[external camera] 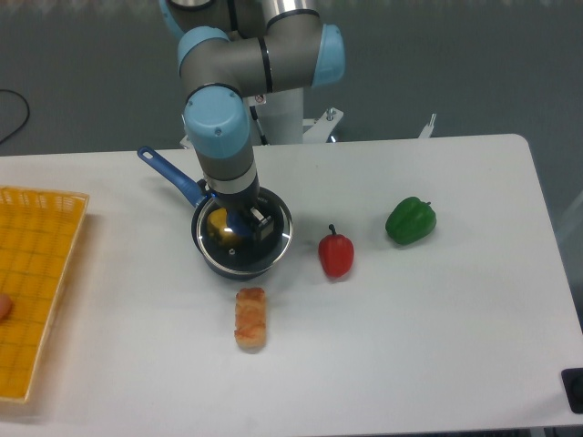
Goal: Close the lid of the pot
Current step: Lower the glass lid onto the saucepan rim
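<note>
The dark navy pot stands left of the table's middle, its blue handle pointing up-left. The glass lid with its thin metal rim lies nearly centred over the pot's mouth. A yellow item shows through the glass inside the pot. My gripper comes straight down over the lid's centre, where its knob is hidden by the fingers. It looks shut on the lid's knob.
A red pepper sits just right of the pot and a green pepper farther right. A breaded orange piece lies in front of the pot. A yellow basket occupies the left edge.
</note>
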